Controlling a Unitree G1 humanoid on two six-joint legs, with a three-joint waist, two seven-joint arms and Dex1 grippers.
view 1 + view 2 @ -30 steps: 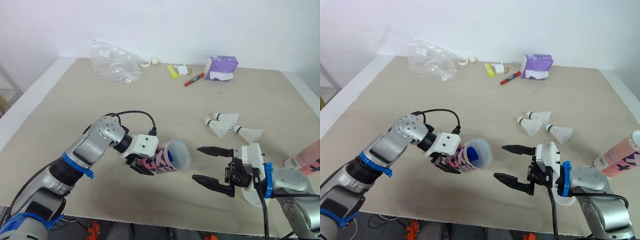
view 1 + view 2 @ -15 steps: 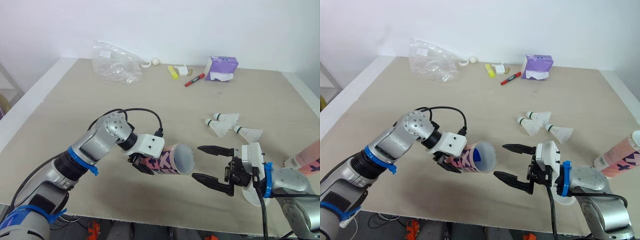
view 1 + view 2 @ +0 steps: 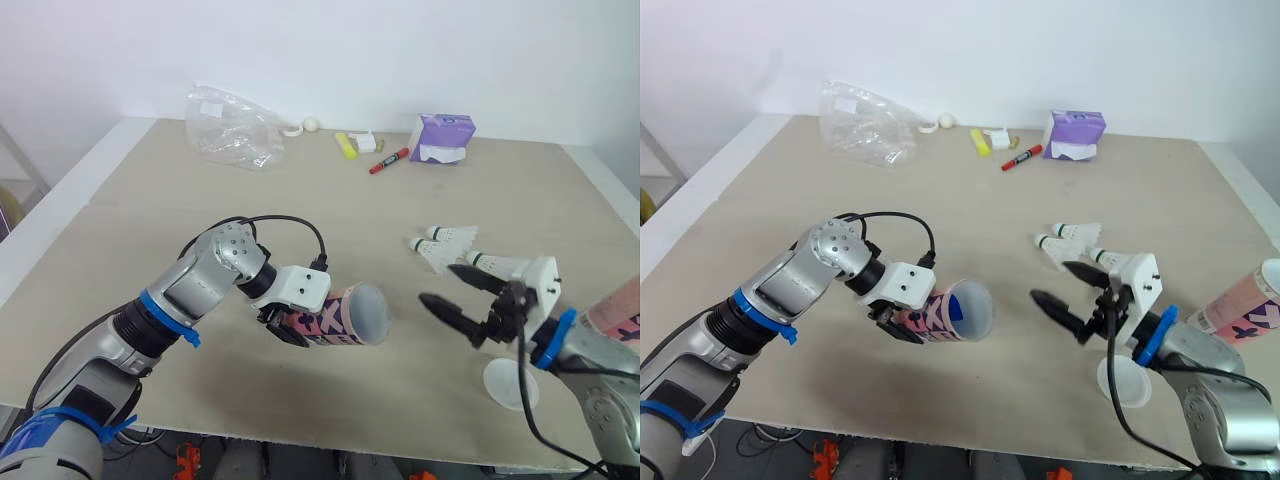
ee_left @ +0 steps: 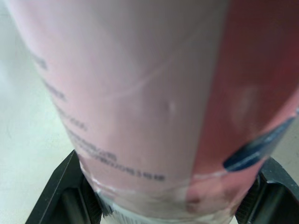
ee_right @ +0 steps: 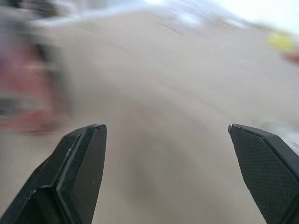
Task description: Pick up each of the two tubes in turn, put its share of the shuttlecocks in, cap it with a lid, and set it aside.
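My left gripper (image 3: pixel 288 326) is shut on a pink patterned tube (image 3: pixel 335 318), held tilted above the table with its open mouth facing right. Up close, the tube (image 4: pixel 154 102) sits between the black fingers (image 4: pixel 58 189). My right gripper (image 3: pixel 441 285) is open and empty in the air, fingertips pointing left toward the tube's mouth, just in front of three white shuttlecocks (image 3: pixel 445 245) lying on the table. A second pink tube (image 3: pixel 1245 305) stands at the right edge. A white lid (image 3: pixel 1125 380) rests on the table under my right wrist.
At the far side of the table lie a crumpled clear plastic bag (image 3: pixel 232 126), a purple tissue pack (image 3: pixel 441 137), a red marker (image 3: pixel 388 159), a yellow item (image 3: pixel 344 144) and a small white ball (image 3: pixel 311 123). The table's front edge runs close below both arms.
My right gripper has swung toward the shuttlecocks, uncovering the white lid. My left arm has carried the tube a little to the right.
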